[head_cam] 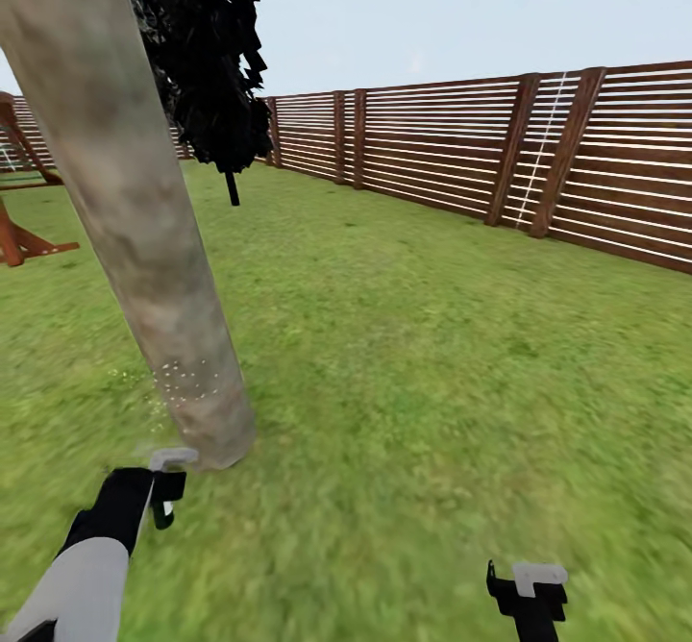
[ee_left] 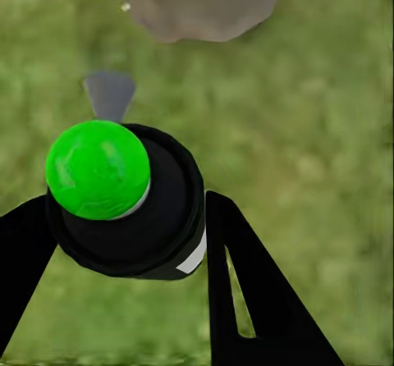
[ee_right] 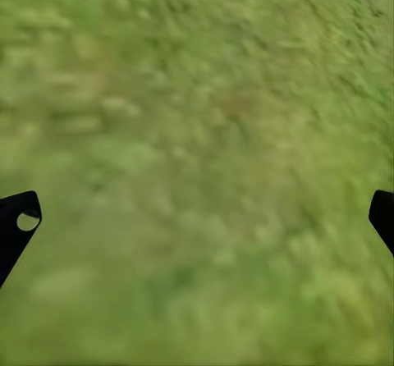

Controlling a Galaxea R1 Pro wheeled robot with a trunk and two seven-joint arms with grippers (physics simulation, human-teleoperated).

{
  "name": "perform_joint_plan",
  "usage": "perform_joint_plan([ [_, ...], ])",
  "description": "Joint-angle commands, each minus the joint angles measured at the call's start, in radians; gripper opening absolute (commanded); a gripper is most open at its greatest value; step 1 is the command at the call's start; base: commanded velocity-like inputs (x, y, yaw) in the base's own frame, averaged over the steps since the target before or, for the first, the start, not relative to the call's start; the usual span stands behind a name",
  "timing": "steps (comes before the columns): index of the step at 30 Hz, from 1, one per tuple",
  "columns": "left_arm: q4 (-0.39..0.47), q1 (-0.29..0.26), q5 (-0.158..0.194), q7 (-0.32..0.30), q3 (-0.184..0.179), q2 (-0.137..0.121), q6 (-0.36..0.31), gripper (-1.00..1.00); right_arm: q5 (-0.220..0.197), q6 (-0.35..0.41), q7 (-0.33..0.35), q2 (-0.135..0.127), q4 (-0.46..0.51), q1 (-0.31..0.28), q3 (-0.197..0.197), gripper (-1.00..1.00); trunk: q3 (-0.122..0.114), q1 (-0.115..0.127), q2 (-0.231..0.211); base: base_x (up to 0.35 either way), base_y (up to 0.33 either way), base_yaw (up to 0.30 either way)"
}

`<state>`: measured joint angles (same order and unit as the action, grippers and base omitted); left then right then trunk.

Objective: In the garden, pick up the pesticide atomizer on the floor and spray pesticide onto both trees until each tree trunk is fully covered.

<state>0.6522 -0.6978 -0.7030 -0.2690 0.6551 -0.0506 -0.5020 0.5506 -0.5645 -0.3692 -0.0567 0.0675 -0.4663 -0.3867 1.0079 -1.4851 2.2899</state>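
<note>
The left tool point(ee_left: 123, 243) is clamped on the atomizer point(ee_left: 123, 198), aimed at the trunk point(head_cam: 144, 238) base just beside it. White specks point(head_cam: 183, 378) dot only its foot, so coverage seems barely begun. The right tool point(head_cam: 527, 594) hangs released over grass.

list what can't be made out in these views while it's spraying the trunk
- Tree trunk: its top and crown are cut off by the head view's upper edge; its far side is hidden.
- Atomizer: its lower body is hidden behind its own green cap in the left wrist view.
- Pesticide: specks too small to judge coverage.
- Right gripper: fingers behind the tips cut off at the right wrist view's edges.
</note>
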Motion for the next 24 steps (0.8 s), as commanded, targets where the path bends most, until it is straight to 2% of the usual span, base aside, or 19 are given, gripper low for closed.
perform_joint_plan([
  [1, -0.034, 0.000, -0.002, 0.005, -0.001, 0.008, 0.002, -1.00, 0.001, 0.000, 0.001, 0.000, 0.000, 0.000, 0.000, 1.00, 0.000, 0.000, 0.000, 0.003, -0.002, 0.006],
  [3, -0.062, -0.009, 0.001, 0.012, -0.001, 0.017, -0.006, -1.00, 0.002, 0.000, 0.001, -0.001, 0.000, 0.000, 0.000, 1.00, 0.000, 0.000, 0.000, 0.001, 0.000, 0.001],
  [6, -0.061, -0.001, -0.002, 0.011, 0.002, 0.003, -0.008, -1.00, 0.002, 0.000, 0.001, -0.003, 0.000, 0.000, 0.000, 1.00, 0.000, 0.000, 0.000, 0.000, 0.000, 0.000],
  [8, -0.060, 0.004, -0.007, 0.010, -0.002, 0.005, -0.003, -1.00, 0.002, 0.000, 0.001, -0.003, 0.000, 0.000, 0.000, 1.00, 0.000, 0.000, 0.000, 0.073, 0.000, 0.000],
  [15, -0.086, 0.006, 0.000, 0.013, 0.007, 0.011, 0.004, -1.00, 0.002, 0.000, 0.001, -0.002, 0.000, 0.000, 0.000, 1.00, 0.000, 0.000, 0.000, 0.303, 0.000, 0.000],
  [19, -0.088, 0.007, -0.001, 0.013, 0.010, 0.003, 0.004, -1.00, 0.001, 0.001, 0.000, -0.002, 0.000, 0.000, 0.000, 1.00, 0.000, 0.000, 0.000, 0.107, 0.000, 0.037],
  [24, -0.111, 0.007, 0.003, 0.073, 0.010, 0.007, 0.004, -1.00, 0.002, 0.001, -0.001, 0.000, 0.000, 0.000, 0.000, 1.00, 0.000, 0.000, 0.000, 0.003, 0.000, 0.249],
])
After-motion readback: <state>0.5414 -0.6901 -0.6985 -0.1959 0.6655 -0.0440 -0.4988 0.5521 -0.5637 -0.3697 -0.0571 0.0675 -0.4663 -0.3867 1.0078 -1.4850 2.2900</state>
